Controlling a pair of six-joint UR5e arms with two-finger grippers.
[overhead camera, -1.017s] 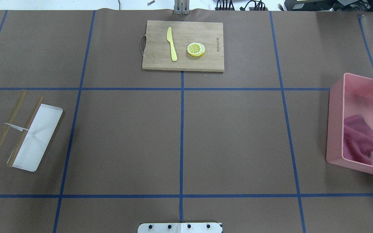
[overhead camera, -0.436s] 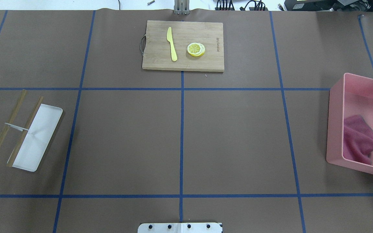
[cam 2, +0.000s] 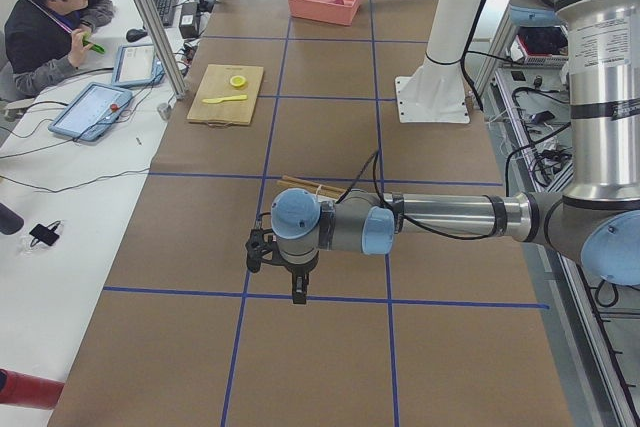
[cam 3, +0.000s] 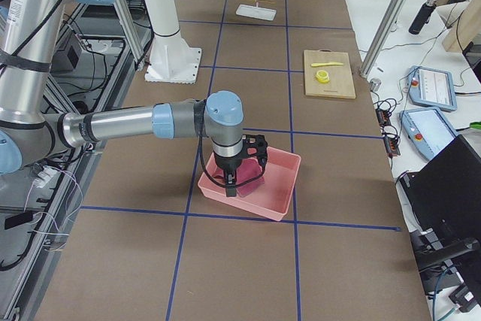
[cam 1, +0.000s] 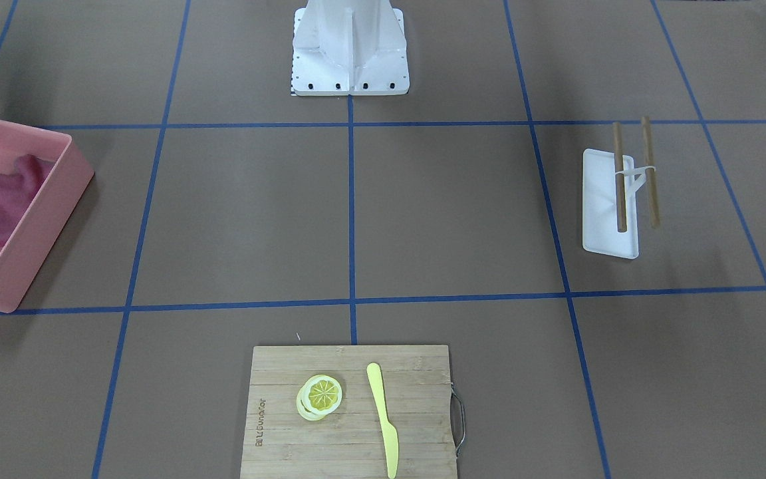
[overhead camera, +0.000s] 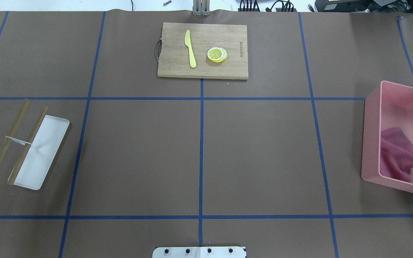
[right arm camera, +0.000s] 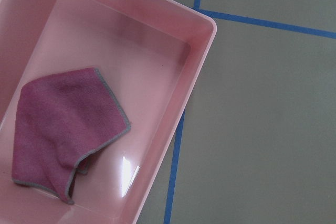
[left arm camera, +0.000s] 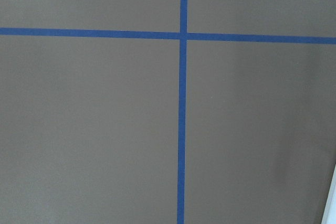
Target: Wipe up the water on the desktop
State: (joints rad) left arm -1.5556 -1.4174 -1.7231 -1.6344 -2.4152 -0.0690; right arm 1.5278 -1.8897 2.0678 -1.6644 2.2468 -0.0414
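Rag: magenta cloth crumpled in the pink bin at the counter's right end.
Right tool: above bin; spread unclear.
Left tool: over bare counter; unclear too.
Advice: descend onto the rag's raised fold, clear of the walls.

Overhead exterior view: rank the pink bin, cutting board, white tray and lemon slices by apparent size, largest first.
1. pink bin, though partly cut off by the frame edge
2. cutting board
3. white tray
4. lemon slices
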